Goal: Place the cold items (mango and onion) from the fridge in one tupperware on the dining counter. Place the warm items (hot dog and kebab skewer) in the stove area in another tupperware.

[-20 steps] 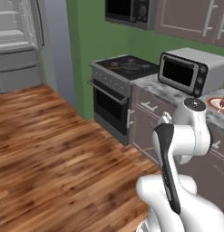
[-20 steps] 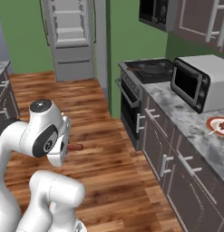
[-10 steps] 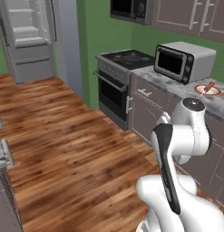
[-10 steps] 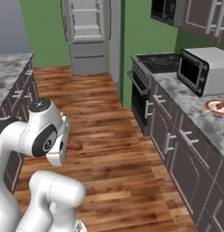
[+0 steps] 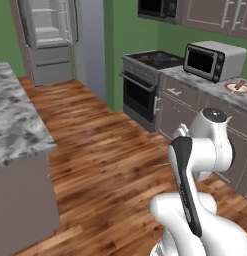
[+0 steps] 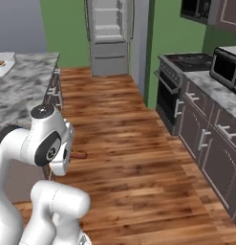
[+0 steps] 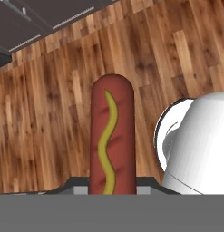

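1. Gripper (image 7: 111, 192) closed on the hot dog (image 7: 111, 136), seemingly by one end; contact is hidden.
2. Hot dog hangs over bare floor (image 7: 50, 113).
3. Risk: base motion could swing it loose; a drop lands it on the floor.

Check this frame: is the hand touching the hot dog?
Touching. In the hand view the hot dog rises straight from the hand, clear above the wooden floor.

Stove (image 5: 152, 62) set left of toaster oven (image 5: 214, 60) on counter run; fridge (image 6: 110, 36) behind, marble counter (image 5: 15, 120) across the floor.
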